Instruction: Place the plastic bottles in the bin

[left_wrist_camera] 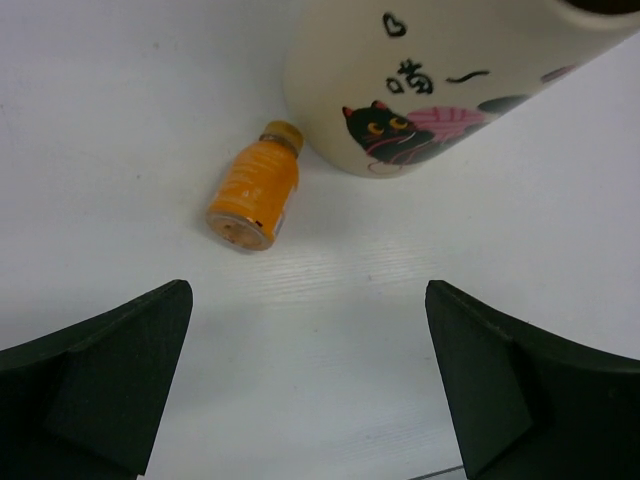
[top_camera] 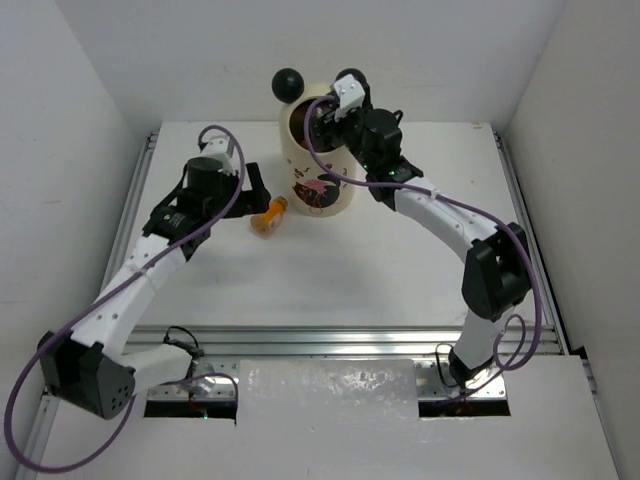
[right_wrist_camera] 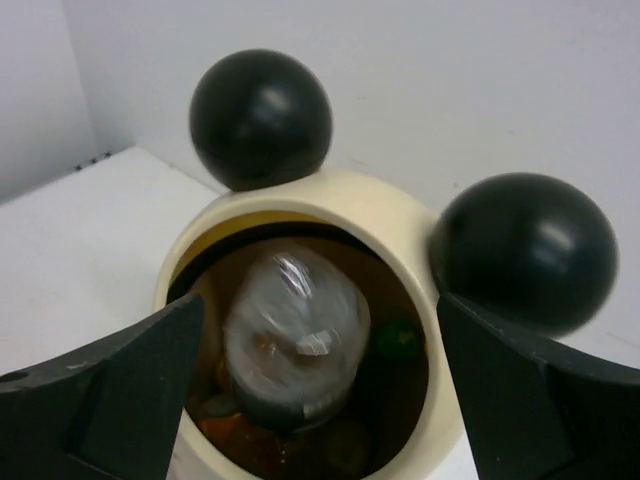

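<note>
The cream bin (top_camera: 322, 165) with two black ball ears stands at the back of the table; its cat print shows in the left wrist view (left_wrist_camera: 420, 90). One orange bottle (top_camera: 268, 217) lies on its side just left of the bin, also in the left wrist view (left_wrist_camera: 255, 190). My left gripper (left_wrist_camera: 310, 390) is open and empty, a little short of that bottle. My right gripper (right_wrist_camera: 320, 390) is open above the bin's mouth (right_wrist_camera: 300, 330). A clear bottle (right_wrist_camera: 295, 335), blurred, is inside the bin between the fingers' line, over orange and green bottles (right_wrist_camera: 398, 340).
White walls close in the table on the left, back and right. A metal rail (top_camera: 350, 340) runs along the near edge by the arm bases.
</note>
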